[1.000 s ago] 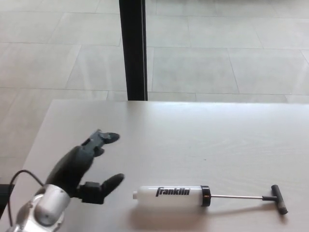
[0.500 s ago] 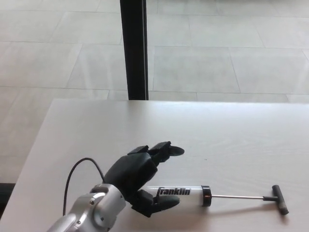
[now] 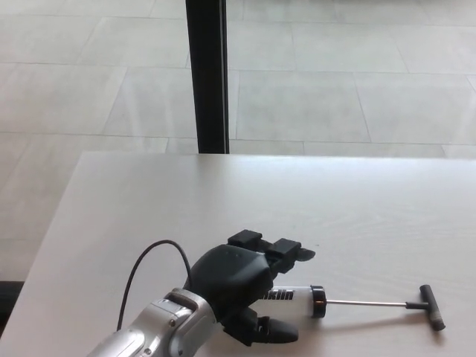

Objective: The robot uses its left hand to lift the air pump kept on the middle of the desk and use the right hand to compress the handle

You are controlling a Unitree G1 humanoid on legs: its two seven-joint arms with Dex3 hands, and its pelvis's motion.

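Left hand (image 3: 242, 279) spread open over translucent cylindrical air pump (image 3: 294, 295), nothing gripped; black T-handle (image 3: 431, 306) extended on thin metal rod.

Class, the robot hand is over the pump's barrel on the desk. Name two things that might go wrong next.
1. The left robot hand straddles the air pump barrel with fingers apart; a poor closure might roll the round barrel away.
2. The rod is extended and the T-handle lies far right; lifting by the barrel could tip that end down.

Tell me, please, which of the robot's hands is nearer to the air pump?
Left. The left hand is directly over the air pump, covering its white barrel; the right hand is not in view.
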